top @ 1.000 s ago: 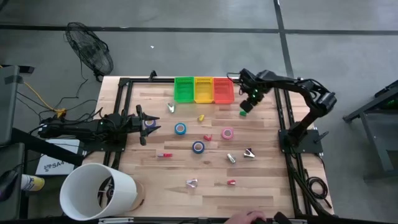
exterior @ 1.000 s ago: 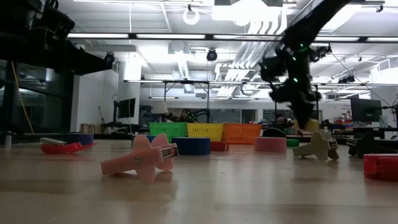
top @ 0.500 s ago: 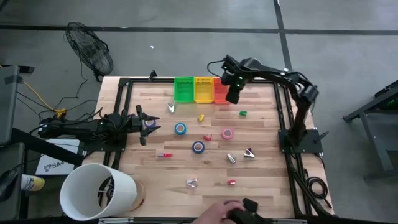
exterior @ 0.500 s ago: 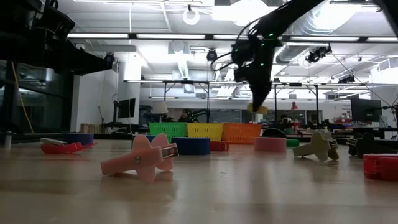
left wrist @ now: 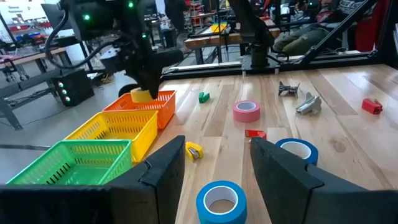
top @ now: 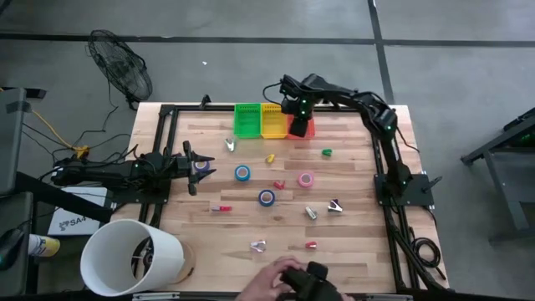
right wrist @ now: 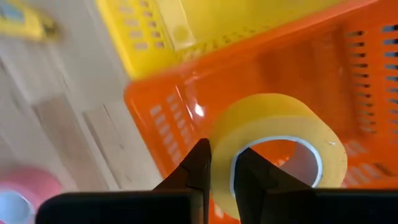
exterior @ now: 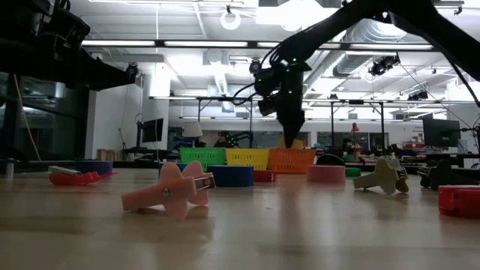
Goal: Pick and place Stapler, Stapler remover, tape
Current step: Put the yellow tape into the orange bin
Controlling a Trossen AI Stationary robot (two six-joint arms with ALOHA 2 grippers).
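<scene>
Right hand (right wrist: 221,171) | grips yellow tape (right wrist: 280,146) | above orange basket (right wrist: 186,106)

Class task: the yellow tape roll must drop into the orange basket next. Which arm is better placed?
Right. The right gripper holds the yellow tape roll over the orange basket; the left gripper is over the table's left side.

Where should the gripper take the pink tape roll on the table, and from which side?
Probably from straight above. The pink tape roll lies flat on the table with its centre hole facing up, so one finger can drop into the hole and the other outside, pinching the ring wall. That is how the right gripper holds the yellow tape roll over the orange basket.
</scene>
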